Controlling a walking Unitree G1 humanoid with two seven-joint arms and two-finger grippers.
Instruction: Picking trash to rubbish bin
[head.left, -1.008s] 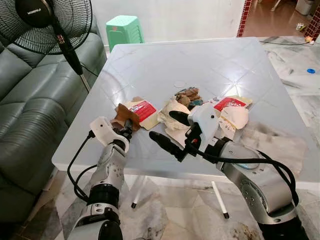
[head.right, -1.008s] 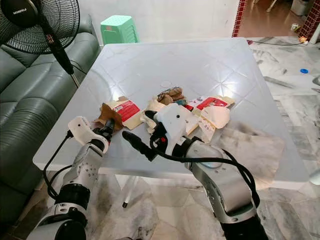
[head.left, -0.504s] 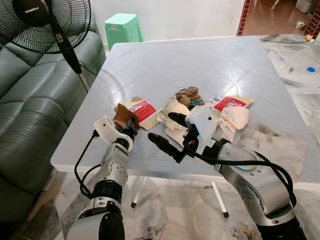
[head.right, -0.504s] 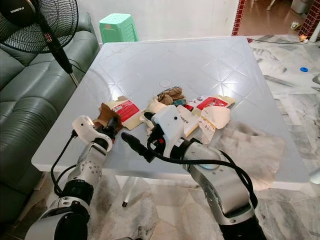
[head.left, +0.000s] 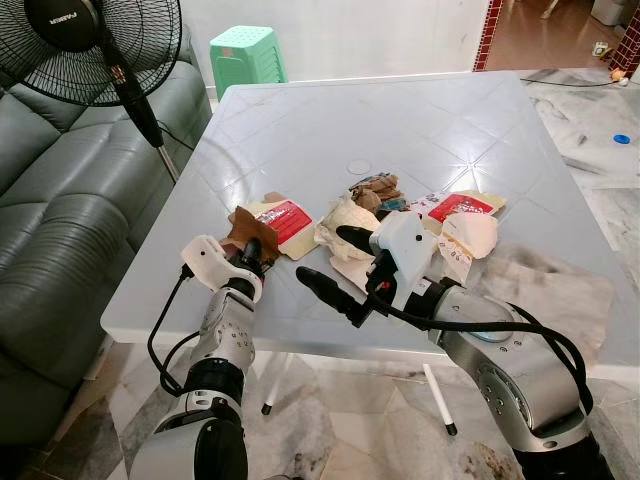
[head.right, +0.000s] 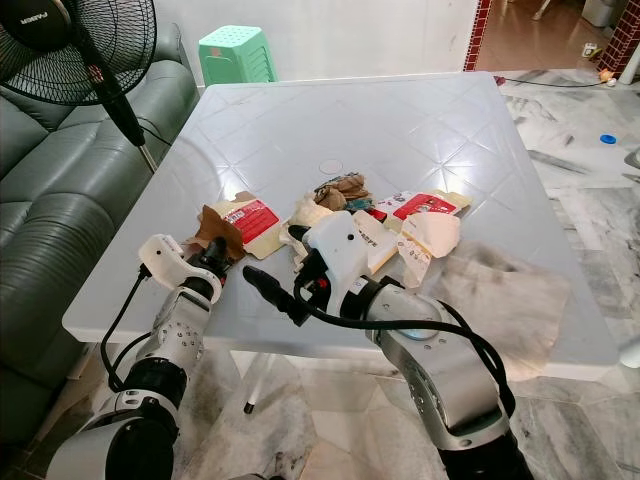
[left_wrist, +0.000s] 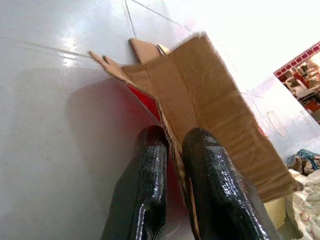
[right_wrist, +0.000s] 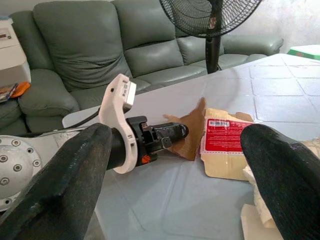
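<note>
Our head cameras look forward and down over the table (head.left: 420, 130), sharing one scene. Our left wrist camera sits close behind the left hand (left_wrist: 172, 145), facing the cardboard flap (left_wrist: 210, 105). Our right wrist camera looks between the right hand's fingers (right_wrist: 280, 165) toward that flap.

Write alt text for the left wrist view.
The left gripper has its jaws pinched on the edge of a brown cardboard flap, red on its underside, above a glossy white table. Crumpled wrappers lie beyond.
</note>
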